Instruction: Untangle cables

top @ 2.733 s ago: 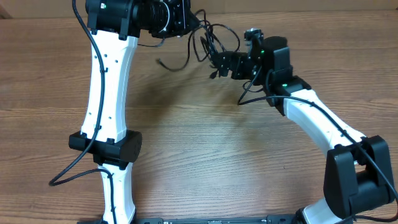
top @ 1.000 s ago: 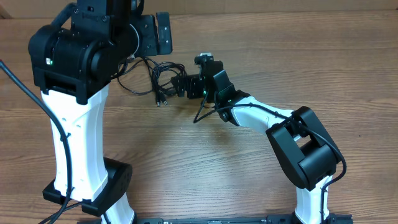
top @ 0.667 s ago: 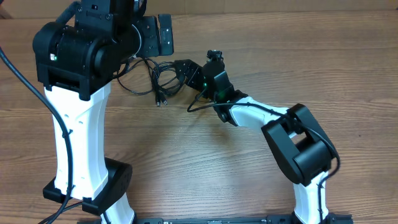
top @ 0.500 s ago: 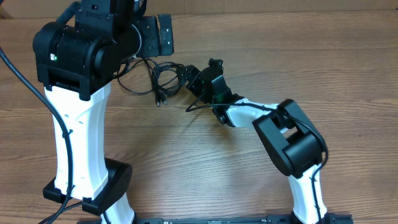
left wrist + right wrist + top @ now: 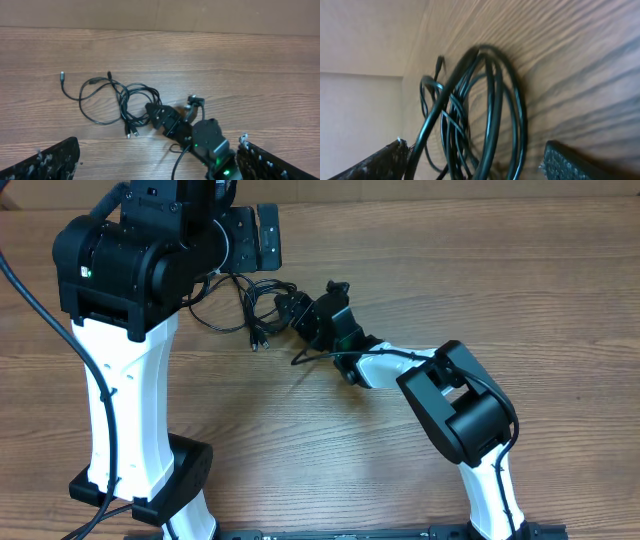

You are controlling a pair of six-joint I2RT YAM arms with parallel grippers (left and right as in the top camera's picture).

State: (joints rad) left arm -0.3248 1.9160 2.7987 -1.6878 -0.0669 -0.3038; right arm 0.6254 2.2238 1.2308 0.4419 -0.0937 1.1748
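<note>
A tangle of thin black cables (image 5: pixel 250 305) lies on the wooden table at the back, with loose ends trailing left and two plugs pointing toward the front. The left wrist view shows the same cables (image 5: pixel 125 102) from high above. My right gripper (image 5: pixel 297 310) is low at the bundle's right edge and open. In its own view the cable loops (image 5: pixel 490 100) run between its two fingers (image 5: pixel 572 162) without being clamped. My left gripper (image 5: pixel 255 238) hangs high over the bundle, wide open and holding nothing, and its fingers (image 5: pixel 45 160) frame the bottom corners of its view.
The left arm's white column (image 5: pixel 125 380) stands tall at the left front. The right arm (image 5: pixel 440 395) stretches diagonally from the front right, and its own black lead (image 5: pixel 310 355) loops onto the table beside the wrist. A wall (image 5: pixel 160 15) borders the table's far edge.
My right gripper has slid left along the table into the right side of the cable bundle, and its jaws have narrowed a little. The left arm has risen and moved sideways, and its gripper has opened wide.
</note>
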